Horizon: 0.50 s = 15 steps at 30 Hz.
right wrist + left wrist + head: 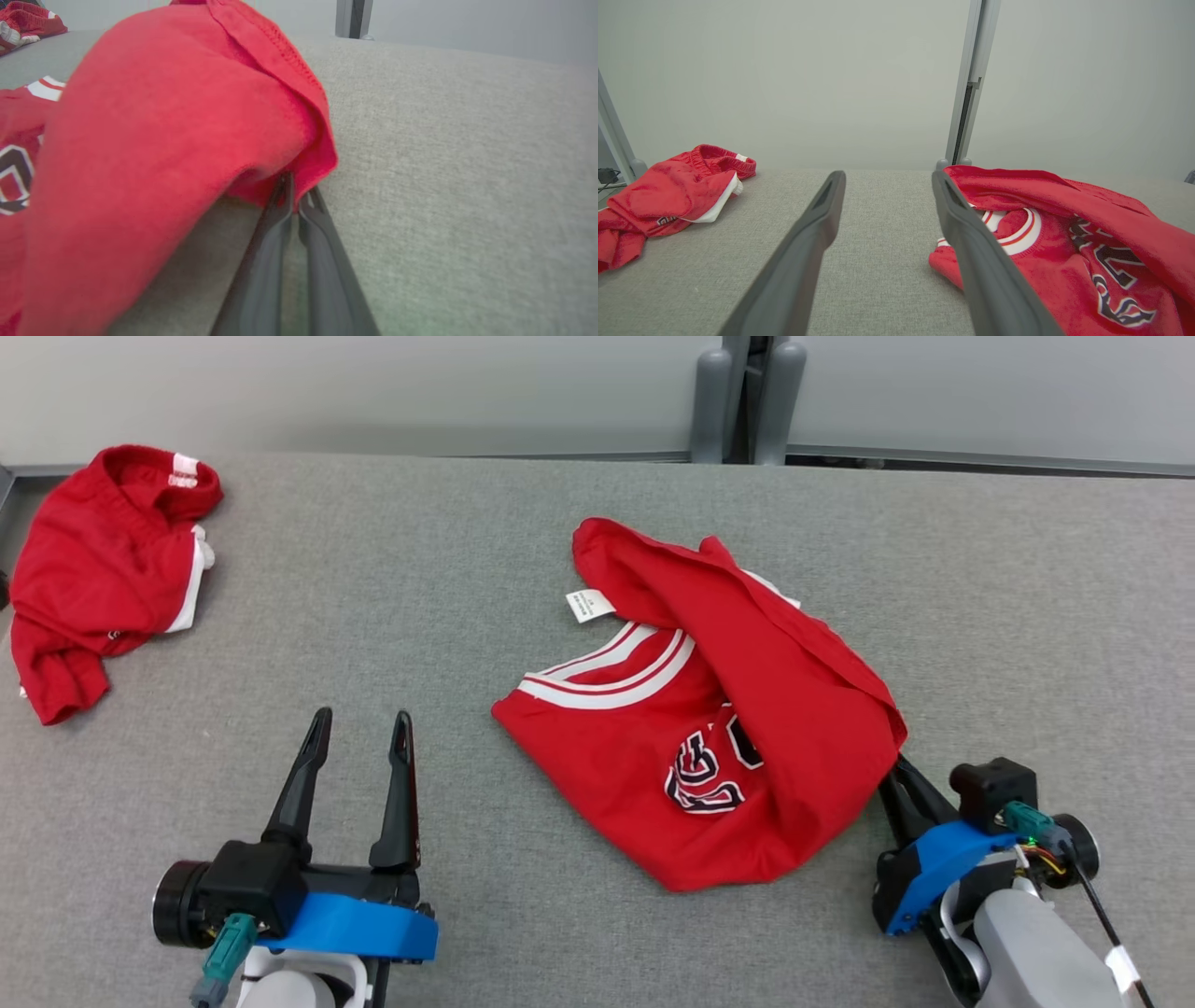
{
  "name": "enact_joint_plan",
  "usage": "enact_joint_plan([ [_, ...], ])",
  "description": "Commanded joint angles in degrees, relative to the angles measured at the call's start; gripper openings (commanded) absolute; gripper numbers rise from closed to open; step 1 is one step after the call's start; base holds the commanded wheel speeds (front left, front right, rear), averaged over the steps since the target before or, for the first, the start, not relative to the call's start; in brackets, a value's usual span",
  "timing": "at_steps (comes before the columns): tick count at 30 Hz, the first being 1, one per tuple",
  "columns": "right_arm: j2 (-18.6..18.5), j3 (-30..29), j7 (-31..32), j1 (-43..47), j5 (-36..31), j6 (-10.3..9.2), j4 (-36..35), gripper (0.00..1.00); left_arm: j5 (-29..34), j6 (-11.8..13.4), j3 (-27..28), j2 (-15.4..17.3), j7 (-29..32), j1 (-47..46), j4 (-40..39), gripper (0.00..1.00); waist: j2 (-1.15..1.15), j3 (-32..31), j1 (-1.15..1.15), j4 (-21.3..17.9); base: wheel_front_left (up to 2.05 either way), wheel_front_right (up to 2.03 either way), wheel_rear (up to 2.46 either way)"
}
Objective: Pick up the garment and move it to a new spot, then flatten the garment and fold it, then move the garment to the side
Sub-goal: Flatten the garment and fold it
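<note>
Jersey (709, 709), red w/ white-trimmed neck and dark print, lies crumpled on grey table (467, 523), roughly mid-surface. It is not flat: a big flap is doubled over the front, hiding part of the print. White label (590, 605) is turned out at the jersey's far-L end, and a grey post (747, 392) stands just beyond its far edge. The bundle's long axis runs diagonal, far-L (label end) to near-R. R gripper (293, 191) sits at the jersey's near-R corner. Fingers are pressed together w/ the doubled red edge pinched at the tips, so I read it as clamped on fabric. In head view the tips (898, 782) go under the cloth there. L gripper (362, 716) is near the jersey's L side but apart from it, fingers spread and holding nothing. In L wrist view the neck trim lies just past its R finger (971, 242). A 2nd red item, prob. shorts (103, 569) w/ elastic waistband, lies well apart to the jersey's L and is not involved. Judgement: stage 1 (pick up + relocate) is in hand, w/ flatten, fold and set-aside all pending. Key relation: the gripped corner is the near-R end of the axis, so a lift by R would trail the rest far-L. L arm is nearer the free neck end if a 2nd hold is needed. Risk: a one-corner pinch may slip.
</note>
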Motion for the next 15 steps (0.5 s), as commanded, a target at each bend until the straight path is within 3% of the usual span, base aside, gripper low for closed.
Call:
enact_joint_plan([
  [1, -0.8, -0.5, 0.0, 1.7, 0.5, -0.02, -1.5, 0.0, -0.2, 0.3, 0.4, 0.2, -0.2, 0.9, 0.2, 1.0, 0.0, -1.1, 0.0, -1.1, 0.0, 0.0, 0.0],
  [10, -6.1, -3.6, 0.2, 10.9, 2.9, -0.02, -8.0, 0.0, -0.8, 0.3, 0.2, 0.2, -0.2, 3.3, 0.4, 1.0, 0.0, -5.3, 0.0, -5.9, 0.0, 0.0, 0.0],
  [15, -9.6, -6.6, 3.9, 17.3, 6.8, -0.03, -12.4, 0.0, -0.9, 0.5, 0.4, 0.2, -0.2, 4.1, 0.2, 1.0, 0.0, -6.0, 0.0, -7.6, 0.0, 0.0, 0.0],
])
